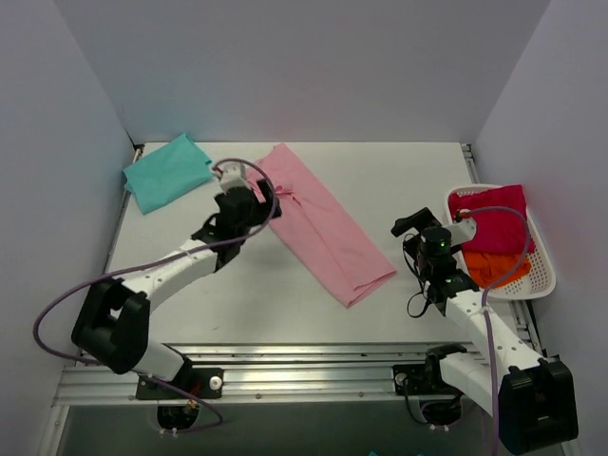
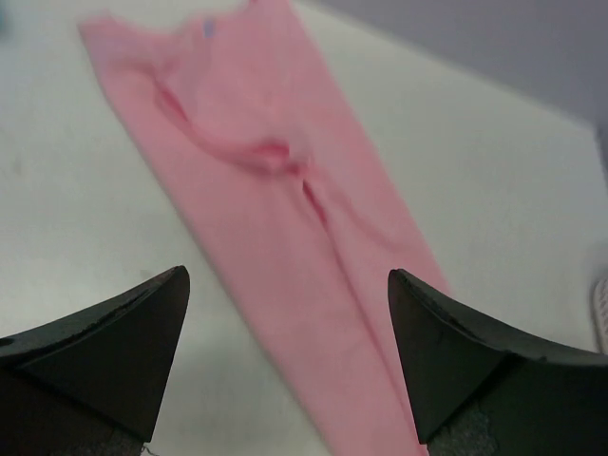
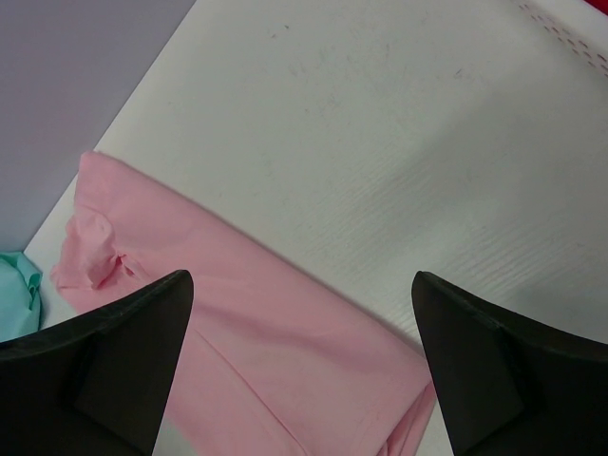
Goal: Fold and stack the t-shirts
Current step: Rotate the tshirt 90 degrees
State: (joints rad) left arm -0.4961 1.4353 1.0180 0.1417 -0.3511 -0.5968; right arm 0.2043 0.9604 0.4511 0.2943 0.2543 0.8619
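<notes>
Tabletop scene, seen from above and behind both arms. Shows a pale pink t-shirt (image 1: 323, 223) folded lengthwise into a long narrow strip, flat on the white table (image 1: 399, 171), running diagonally from upper centre of the frame down to just right of centre. Shows some bunched creasing and a small pale neck tag (image 2: 207, 28) near the strip's upper end in the left wrist view. Places a teal t-shirt (image 1: 166, 173), folded into a rough rectangle, at upper left of the overhead frame, near the table's far left corner and apart from the pink one.

Finds the left gripper (image 1: 264, 204) left of centre, at the upper left edge of the pink strip, with jaws spread wide and nothing between them. In its own wrist view, has both dark fingertips (image 2: 123, 342) framing the pink cloth below. Neither fingertip touches the fabric.

Finds the right gripper (image 1: 410, 233) right of centre, near the strip's lower right end, over bare table, with jaws likewise wide apart and empty. From its wrist camera, looks along the pink strip toward the teal shirt, a sliver at the left edge of that frame.

Puts a white perforated basket (image 1: 541, 285) at the right edge of the overhead frame, holding a red cloth (image 1: 494, 228) and an orange cloth (image 1: 489, 268).
</notes>
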